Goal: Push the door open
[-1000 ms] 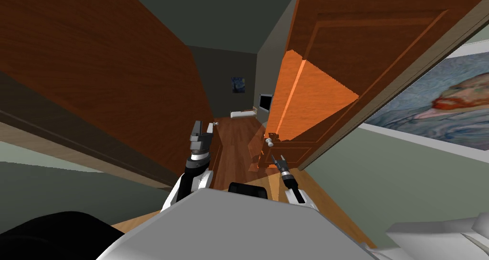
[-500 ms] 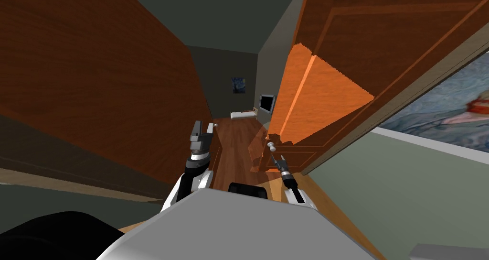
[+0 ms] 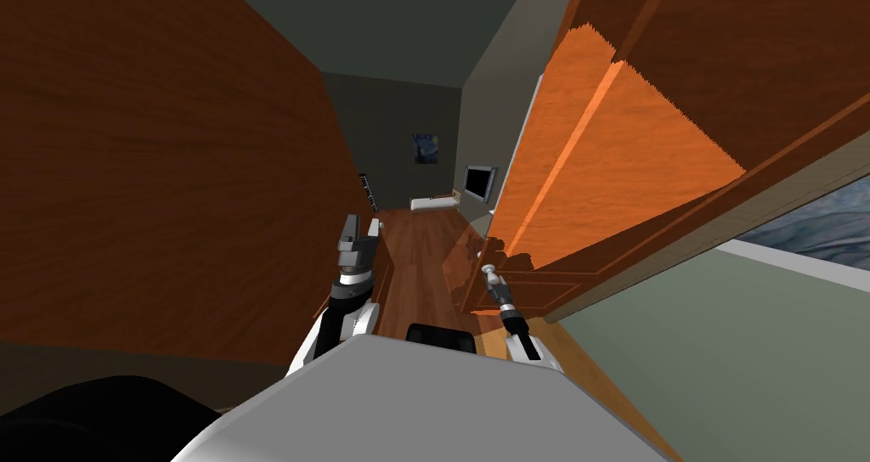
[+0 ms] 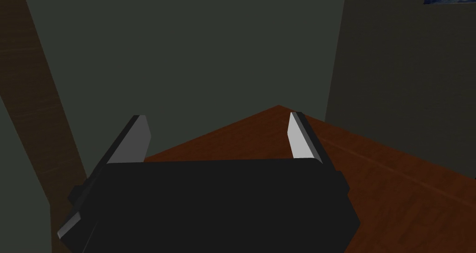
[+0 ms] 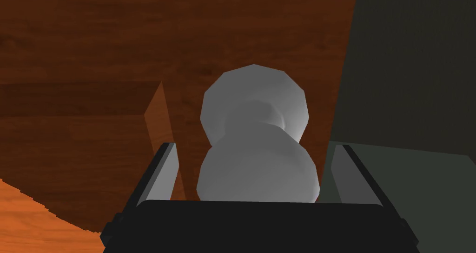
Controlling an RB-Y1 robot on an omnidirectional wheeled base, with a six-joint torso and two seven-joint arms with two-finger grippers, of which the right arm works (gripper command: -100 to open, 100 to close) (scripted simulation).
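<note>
The brown wooden door [image 3: 612, 168] stands ajar on my right, its lit orange face turned toward me. Its grey round knob [image 3: 488, 269] sits just ahead of my right gripper [image 3: 492, 282]. In the right wrist view the knob [image 5: 254, 124] lies between the open fingers of that gripper [image 5: 254, 146], with a gap on each side. My left gripper [image 3: 361, 225] is raised beside a large brown wooden surface [image 3: 170, 143] on the left. Its fingers [image 4: 139, 134] stand open around nothing, the gripper [image 4: 217, 116] facing a dark grey wall.
Through the gap lies a room with a dark wood floor [image 3: 420, 253]. A screen [image 3: 478, 183] hangs on its right wall, a low white thing [image 3: 432, 202] sits at the back and a picture [image 3: 424, 149] hangs on the far wall. A grey-green wall [image 3: 722, 355] runs close on my right.
I have moved forward and the door is now nearer. The painting on the right wall has slid almost out of the picture. My right gripper has come up around the knob.
</note>
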